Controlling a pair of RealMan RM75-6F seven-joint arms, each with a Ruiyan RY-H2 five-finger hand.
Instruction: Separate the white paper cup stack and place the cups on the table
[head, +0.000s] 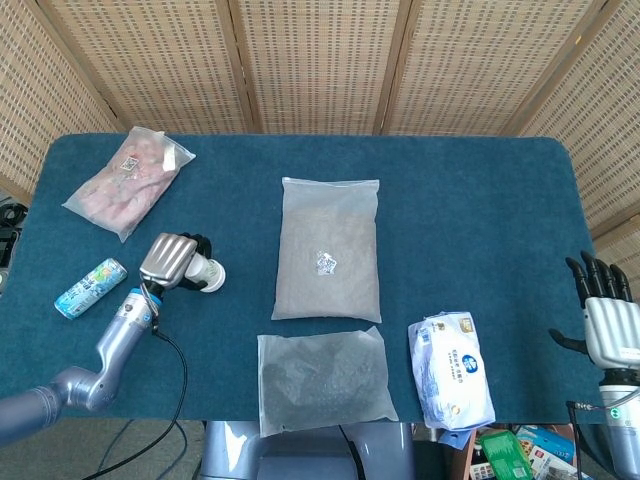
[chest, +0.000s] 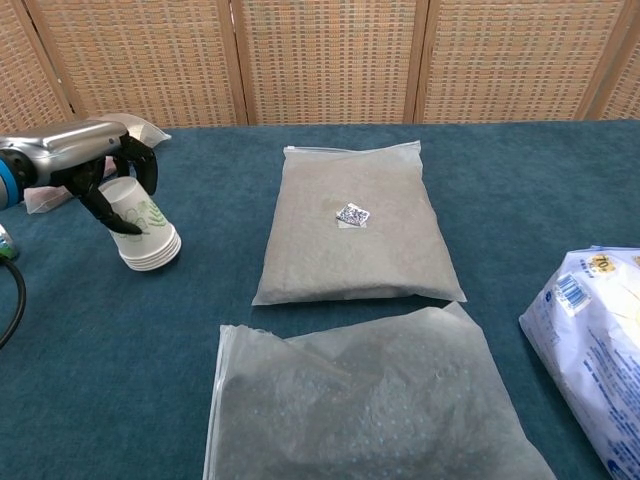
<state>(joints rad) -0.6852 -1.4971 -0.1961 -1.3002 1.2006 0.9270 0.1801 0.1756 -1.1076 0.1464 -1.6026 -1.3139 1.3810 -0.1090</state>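
Note:
A stack of white paper cups (chest: 146, 230) with a green leaf print sits upside down at the table's left, tilted, rims toward the table; it also shows as the cup stack (head: 208, 275) in the head view. My left hand (chest: 95, 165) grips the stack's upper end, its dark fingers (chest: 130, 160) curled around the top cup. From above, the left hand (head: 167, 259) covers part of the stack. My right hand (head: 606, 318) hangs off the table's right edge, fingers apart, holding nothing.
A large grey padded bag (head: 327, 250) lies mid-table, a second bag (head: 323, 378) at the front edge. A wet-wipes pack (head: 450, 368) sits front right. A drinks can (head: 90, 288) lies left of the cups, a pink packet (head: 128, 182) at the far left.

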